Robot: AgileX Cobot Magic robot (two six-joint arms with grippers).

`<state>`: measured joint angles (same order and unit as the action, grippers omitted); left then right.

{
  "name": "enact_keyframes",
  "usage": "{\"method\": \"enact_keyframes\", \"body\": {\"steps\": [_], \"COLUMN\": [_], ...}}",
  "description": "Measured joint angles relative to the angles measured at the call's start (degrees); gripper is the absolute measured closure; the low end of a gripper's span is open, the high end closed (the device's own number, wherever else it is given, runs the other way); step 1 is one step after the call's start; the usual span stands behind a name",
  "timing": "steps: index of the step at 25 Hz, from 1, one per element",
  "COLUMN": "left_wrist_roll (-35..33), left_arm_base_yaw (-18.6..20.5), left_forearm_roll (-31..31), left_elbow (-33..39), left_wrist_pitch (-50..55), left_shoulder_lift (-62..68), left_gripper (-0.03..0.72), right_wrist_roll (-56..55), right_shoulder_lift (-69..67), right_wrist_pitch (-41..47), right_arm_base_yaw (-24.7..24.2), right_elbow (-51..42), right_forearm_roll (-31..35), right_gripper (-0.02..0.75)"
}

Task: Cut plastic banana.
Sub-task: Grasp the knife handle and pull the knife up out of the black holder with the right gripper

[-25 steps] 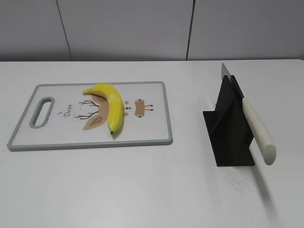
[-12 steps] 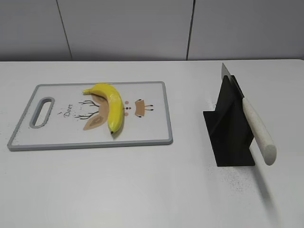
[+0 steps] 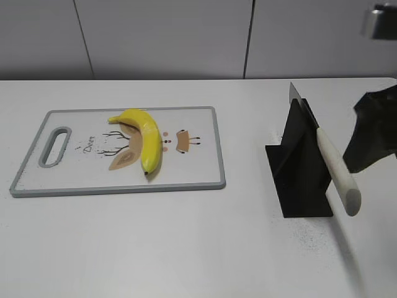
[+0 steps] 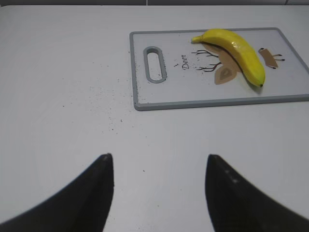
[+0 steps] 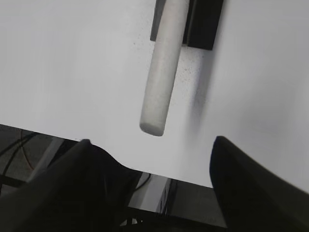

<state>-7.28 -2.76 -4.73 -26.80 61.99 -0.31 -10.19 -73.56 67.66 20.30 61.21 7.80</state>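
A yellow plastic banana (image 3: pixel 143 135) lies on a white cutting board with a grey rim (image 3: pixel 214 149); both also show in the left wrist view, the banana (image 4: pixel 239 52) on the board (image 4: pixel 140 92). A knife with a cream handle (image 3: pixel 338 171) rests slanted in a black stand (image 3: pixel 298 171); its handle shows in the right wrist view (image 5: pixel 161 72). My right gripper (image 5: pixel 152 142) is open, behind the handle's end and apart from it; it enters the exterior view at the right edge (image 3: pixel 372 133). My left gripper (image 4: pixel 158 157) is open and empty above bare table, short of the board.
The white table (image 3: pixel 186 242) carries dark specks near the stand and left of the board. The table's front edge (image 5: pixel 183 176) lies just under the right gripper, with dark floor below. A grey wall stands behind.
My right arm has come into the exterior view at the right edge, beside the knife stand. The banana, board and knife have not moved.
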Motion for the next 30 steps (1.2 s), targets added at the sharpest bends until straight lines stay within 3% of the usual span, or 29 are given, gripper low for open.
{"method": "enact_keyframes", "body": {"steps": [14, 16, 18, 19, 20, 30], "left_wrist_roll": [0.0, 0.0, 0.0, 0.0, 0.0, 0.0], "left_arm_base_yaw": [0.0, 0.0, 0.0, 0.0, 0.0, 0.0], "left_forearm_roll": [0.0, 0.0, 0.0, 0.0, 0.0, 0.0], "left_elbow": [0.0, 0.0, 0.0, 0.0, 0.0, 0.0], "left_wrist_pitch": [0.0, 0.0, 0.0, 0.0, 0.0, 0.0], "left_shoulder_lift": [0.0, 0.0, 0.0, 0.0, 0.0, 0.0], "left_gripper": [0.099, 0.099, 0.099, 0.099, 0.099, 0.099], "right_wrist_roll": [-2.3, -3.4, -4.8, -5.5, -6.5, -8.1], "right_shoulder_lift": [-21.2, -22.1, -22.3, -22.3, -22.3, -22.2], "right_wrist_pitch": [-5.8, -5.9, -5.8, -5.7, -5.6, -5.5], "right_arm_base_yaw": [0.0, 0.0, 0.0, 0.0, 0.0, 0.1], "right_elbow": [0.1, 0.2, 0.2, 0.2, 0.2, 0.2], "right_forearm_roll": [0.4, 0.2, 0.2, 0.2, 0.3, 0.7], "right_gripper": [0.201, 0.258, 0.402, 0.529, 0.564, 0.566]}}
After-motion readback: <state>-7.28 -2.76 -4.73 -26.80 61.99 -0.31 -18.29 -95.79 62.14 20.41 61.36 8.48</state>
